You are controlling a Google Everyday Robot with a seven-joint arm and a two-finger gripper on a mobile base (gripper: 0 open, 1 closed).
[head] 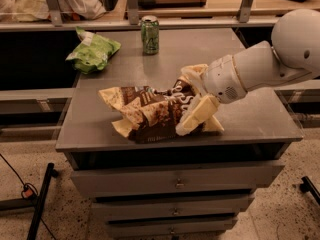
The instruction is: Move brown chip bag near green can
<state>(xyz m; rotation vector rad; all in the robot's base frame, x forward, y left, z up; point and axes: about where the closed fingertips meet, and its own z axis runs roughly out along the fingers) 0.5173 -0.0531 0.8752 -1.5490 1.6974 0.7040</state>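
Observation:
The brown chip bag (145, 115) lies crumpled on its side at the front middle of the grey cabinet top (245, 121). The green can (149, 34) stands upright at the back middle, well apart from the bag. My gripper (189, 95) reaches in from the right and is open. Its cream fingers straddle the bag's right end: one finger (196, 117) lies over the front side, the other (193, 72) is behind the bag. The bag's right end is partly hidden by them.
A bright-green snack bag (93, 51) lies at the back left corner of the top. Drawers (176, 183) are below the top. A shelf with metal posts (133, 3) runs behind the cabinet. The floor lies below on both sides.

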